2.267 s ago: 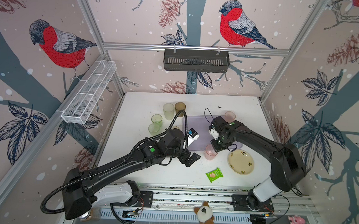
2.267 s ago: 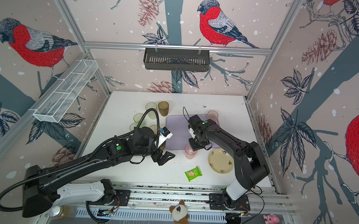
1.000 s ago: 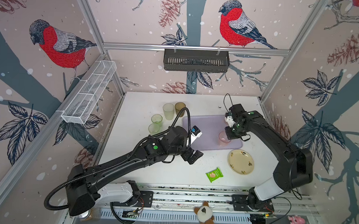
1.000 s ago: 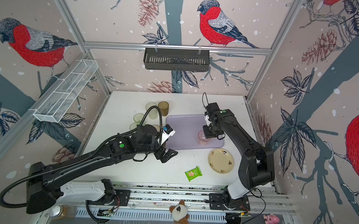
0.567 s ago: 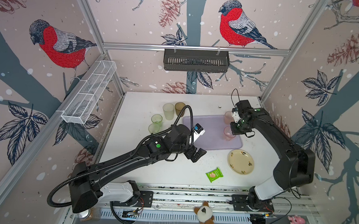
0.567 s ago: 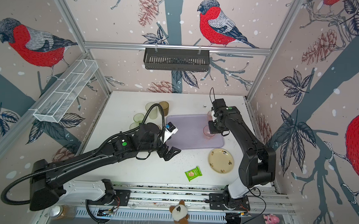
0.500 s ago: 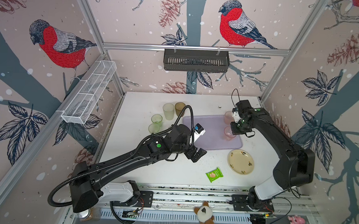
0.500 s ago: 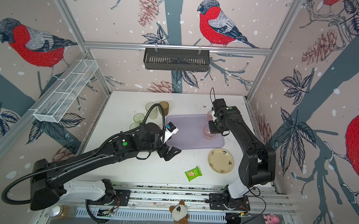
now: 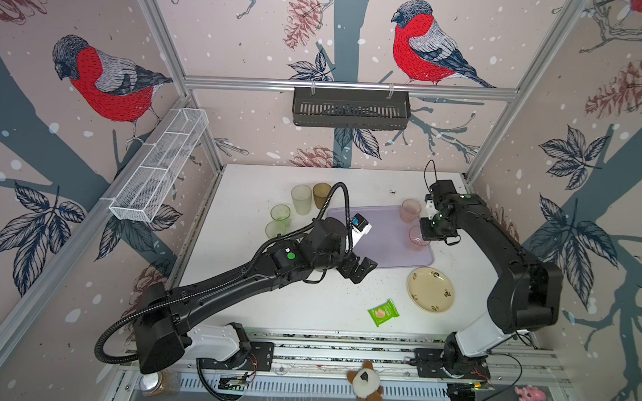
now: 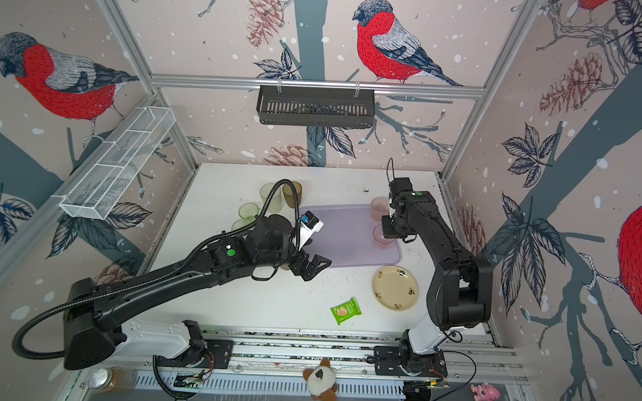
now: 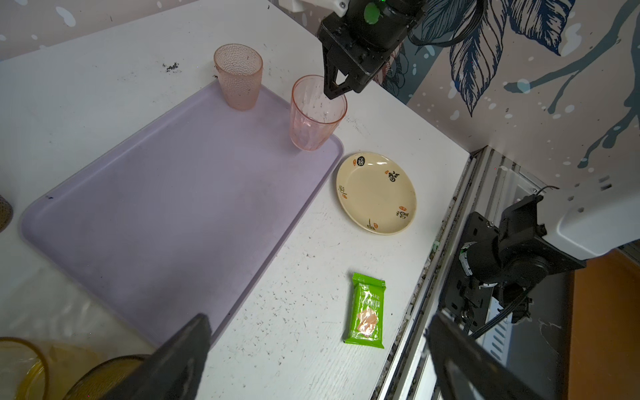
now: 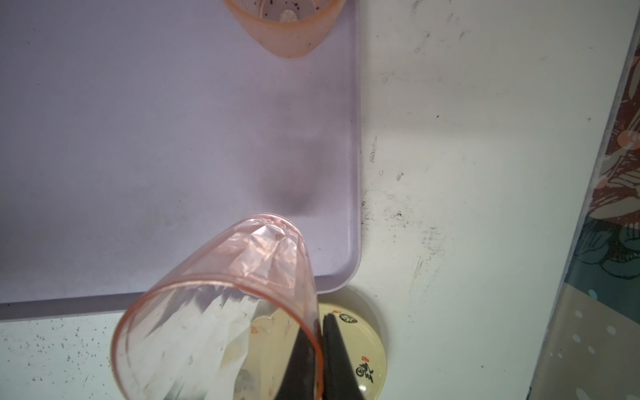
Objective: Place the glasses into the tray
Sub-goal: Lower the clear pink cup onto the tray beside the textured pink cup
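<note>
On the white table (image 9: 317, 307), nearest the front, lay one green snack packet (image 9: 383, 312) and one cream plate (image 9: 431, 290). There were eight glasses and one lilac tray (image 9: 379, 240).

The left gripper (image 9: 361, 271) hung spread wide and empty just off the tray's near left corner. Its wrist view caught the yellow glass (image 11: 22, 374) and the near brown glass (image 11: 104, 377) side by side on the table outside the tray. That arm mostly hid both of them in both top views.

The right gripper (image 11: 333, 92) was pinched on the rim of the clear pink glass (image 11: 313, 117), one finger inside and one outside. The glass hung below it, about upright, in the tray's near right corner. Whether its base touched the tray floor could not be told.

Left of the tray stood the nearer green glass (image 9: 274, 229) and the farther green glass (image 9: 280, 212), close together. The dimpled pink glass (image 9: 410, 210) stood in the tray's far right corner, just beyond the right gripper. Past the far left corner, on the table, stood the pale glass (image 9: 300, 200) and the far brown glass (image 9: 321, 195), side by side. One black basket (image 9: 350, 108) hung on the back wall.
</note>
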Tool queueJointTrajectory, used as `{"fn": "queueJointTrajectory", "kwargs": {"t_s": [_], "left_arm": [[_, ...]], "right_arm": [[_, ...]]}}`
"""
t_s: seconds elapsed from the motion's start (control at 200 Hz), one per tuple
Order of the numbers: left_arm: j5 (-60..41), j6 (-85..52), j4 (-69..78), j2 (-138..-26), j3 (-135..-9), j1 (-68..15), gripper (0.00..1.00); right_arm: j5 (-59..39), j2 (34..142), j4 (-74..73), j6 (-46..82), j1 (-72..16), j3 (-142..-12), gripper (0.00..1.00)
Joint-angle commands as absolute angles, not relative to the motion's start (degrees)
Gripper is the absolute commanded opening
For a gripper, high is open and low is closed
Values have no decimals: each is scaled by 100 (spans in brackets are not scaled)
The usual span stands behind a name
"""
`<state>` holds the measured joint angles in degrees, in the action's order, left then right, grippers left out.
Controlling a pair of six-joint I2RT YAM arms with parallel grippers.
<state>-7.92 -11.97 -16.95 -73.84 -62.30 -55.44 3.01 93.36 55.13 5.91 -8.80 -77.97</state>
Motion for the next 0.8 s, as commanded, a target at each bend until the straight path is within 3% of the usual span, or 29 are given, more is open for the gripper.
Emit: {"fn": "queueJointTrajectory", "kwargs": {"t_s": [0.0, 0.795], "left_arm": [[-841, -1208, -1338, -7416, -6297, -5552, 98], [-895, -1157, -1217, -7891, -6676, -5576, 98]], "right_arm": [[320, 9386, 5350, 696, -770, -7737, 2], [4, 9875, 4774, 629, -288, -7673, 2]]}}
